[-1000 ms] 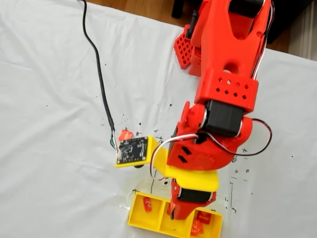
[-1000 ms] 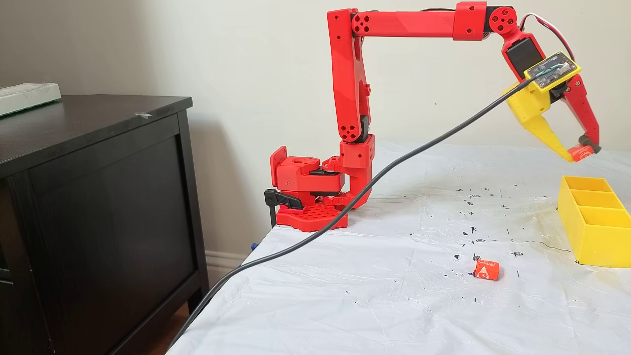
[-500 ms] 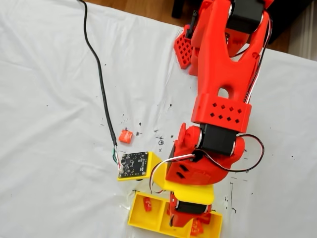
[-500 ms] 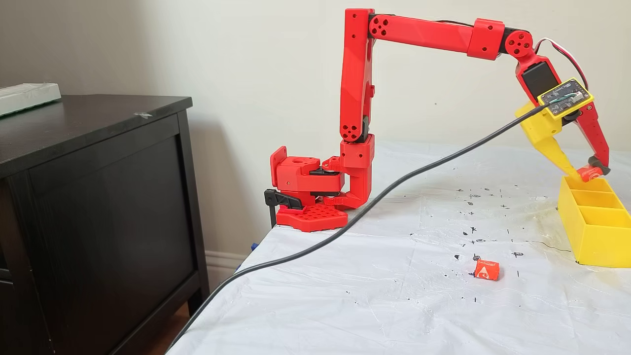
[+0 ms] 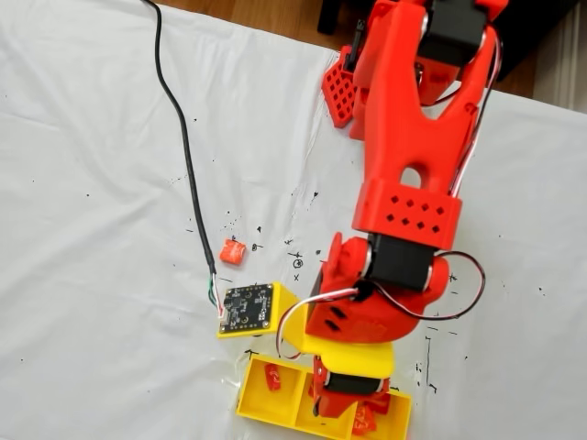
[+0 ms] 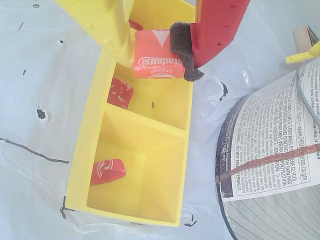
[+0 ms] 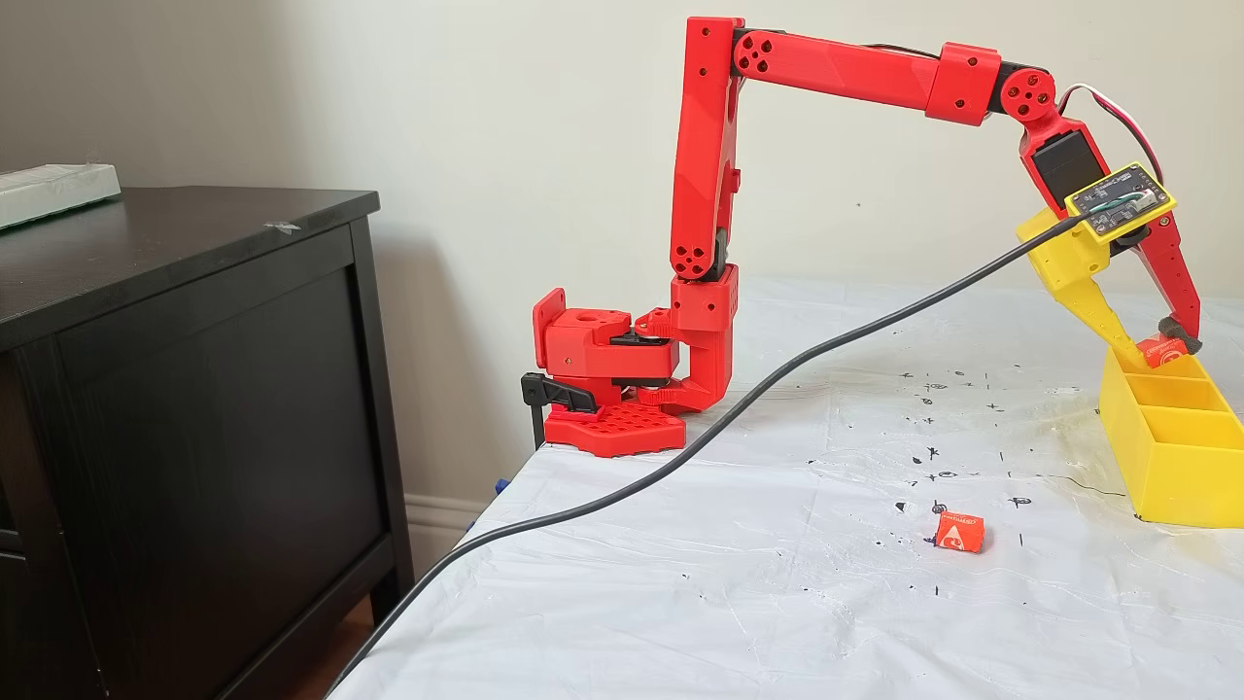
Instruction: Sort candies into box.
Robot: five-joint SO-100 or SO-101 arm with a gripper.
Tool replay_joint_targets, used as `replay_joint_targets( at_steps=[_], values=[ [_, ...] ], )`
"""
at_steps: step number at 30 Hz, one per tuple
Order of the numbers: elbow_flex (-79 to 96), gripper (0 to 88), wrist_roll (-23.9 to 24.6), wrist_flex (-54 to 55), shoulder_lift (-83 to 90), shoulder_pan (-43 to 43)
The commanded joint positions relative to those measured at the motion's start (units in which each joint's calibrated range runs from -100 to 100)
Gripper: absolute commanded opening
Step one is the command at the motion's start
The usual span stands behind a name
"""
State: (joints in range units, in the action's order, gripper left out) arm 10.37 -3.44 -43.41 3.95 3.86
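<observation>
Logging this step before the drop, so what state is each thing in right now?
Pincer: shut on the orange candy, over the middle of the box.
Orange candy: held, not yet released.
Yellow box: upright on the table, a red candy in the middle compartment, another in the near one.
Loose candy: lying on the white table cover, unpicked.

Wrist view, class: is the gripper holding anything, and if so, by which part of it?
Yes. The gripper is shut on an orange candy, pinching its two opposite sides between the yellow finger and the red finger's dark pad, above the yellow box.
</observation>
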Motion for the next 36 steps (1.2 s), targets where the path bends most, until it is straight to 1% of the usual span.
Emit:
replay_joint_targets(
  at_steps=[1,3,7,12,16,17,19,22,25,31,34,36],
  values=[
    [-5.05,28.3,-0.49,0.80,1.82,0.94],
    [-5.05,38.0,-0.59,0.71,1.99,0.94],
    [-5.23,44.6,0.05,0.06,2.25,0.85],
    [-5.32,44.3,0.05,-0.60,2.75,0.76],
    [-5.14,39.7,-0.24,-0.84,3.26,0.67],
    [-4.96,35.2,-0.39,-0.92,3.52,0.67],
    [-4.96,22.6,-0.34,-1.33,3.86,0.67],
    [-4.96,6.7,0.20,-1.91,4.28,0.40],
    [-5.14,3.5,0.24,-2.48,4.79,0.13],
    [-5.77,0.6,-0.54,-5.18,5.89,-0.69],
    [-6.87,0.2,-1.66,-8.70,6.57,-2.05],
    [-9.05,0.2,-3.22,-14.84,6.83,-3.77]
  ],
)
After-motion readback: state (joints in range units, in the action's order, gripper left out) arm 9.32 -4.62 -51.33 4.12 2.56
